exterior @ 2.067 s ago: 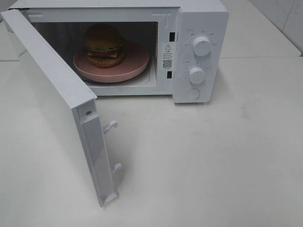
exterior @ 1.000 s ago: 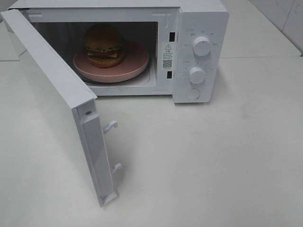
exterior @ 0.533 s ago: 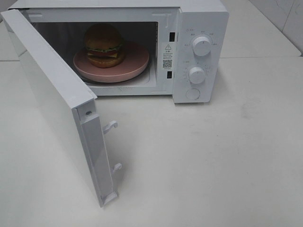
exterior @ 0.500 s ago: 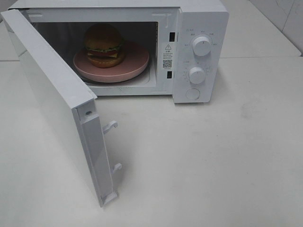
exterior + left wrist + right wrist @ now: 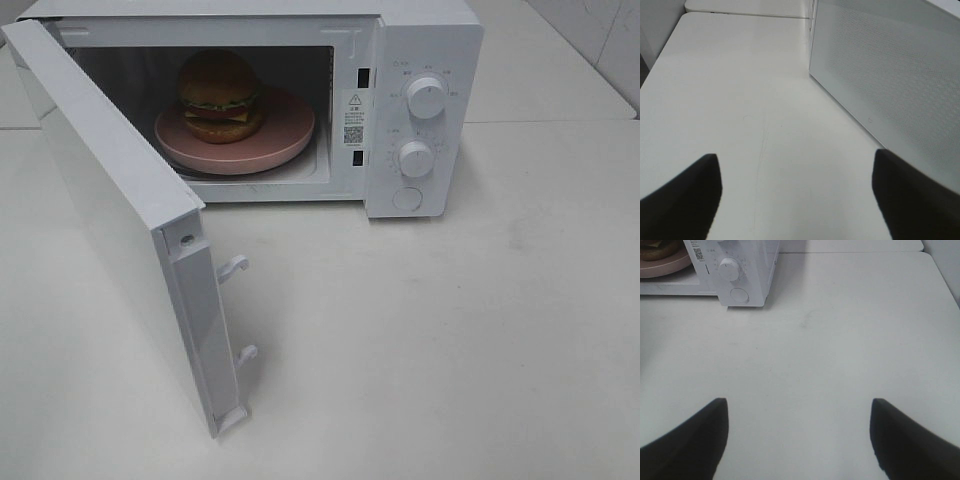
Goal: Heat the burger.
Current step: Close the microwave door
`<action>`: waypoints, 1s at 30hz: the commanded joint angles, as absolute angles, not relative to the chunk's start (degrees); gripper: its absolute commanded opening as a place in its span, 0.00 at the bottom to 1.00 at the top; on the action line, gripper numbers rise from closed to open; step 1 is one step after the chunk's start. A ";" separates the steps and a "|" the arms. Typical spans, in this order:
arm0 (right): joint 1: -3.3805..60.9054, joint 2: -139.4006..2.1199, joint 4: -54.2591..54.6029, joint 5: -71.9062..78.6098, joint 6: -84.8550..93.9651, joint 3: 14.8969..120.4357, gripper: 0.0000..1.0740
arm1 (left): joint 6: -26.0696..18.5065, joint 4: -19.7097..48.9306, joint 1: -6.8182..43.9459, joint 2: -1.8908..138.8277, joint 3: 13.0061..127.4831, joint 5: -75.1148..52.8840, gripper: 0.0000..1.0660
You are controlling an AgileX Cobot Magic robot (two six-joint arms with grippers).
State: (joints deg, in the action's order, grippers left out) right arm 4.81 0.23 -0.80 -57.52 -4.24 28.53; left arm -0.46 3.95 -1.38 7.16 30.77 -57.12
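The burger (image 5: 220,95) sits on the pink plate (image 5: 290,135) inside the microwave (image 5: 430,40), whose door (image 5: 110,220) stands wide open, so loading looks done and closing is the step in hand. The left fingers (image 5: 685,195), spread and empty, hover beside the door and should push it shut. The right fingers (image 5: 690,435), also spread and empty, hang over the counter (image 5: 480,330) in front of the microwave's knobs (image 5: 415,158).

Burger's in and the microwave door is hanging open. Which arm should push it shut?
Left. The left end effector is open right beside the outer face of the door, which swings out on that side. The right end effector faces the control panel, away from the door.
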 commanded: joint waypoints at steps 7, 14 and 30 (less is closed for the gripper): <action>4.41 1.83 -0.57 -56.95 -3.67 28.48 0.70 | 0.00 4.30 -1.15 12.83 27.90 -44.46 0.25; 4.41 1.83 -0.57 -56.95 -3.67 28.48 0.70 | -0.34 4.35 -1.15 18.11 22.29 -32.09 0.00; 4.41 1.83 -0.57 -56.95 -3.67 28.48 0.70 | -0.52 6.76 -1.15 35.81 16.04 -3.38 0.00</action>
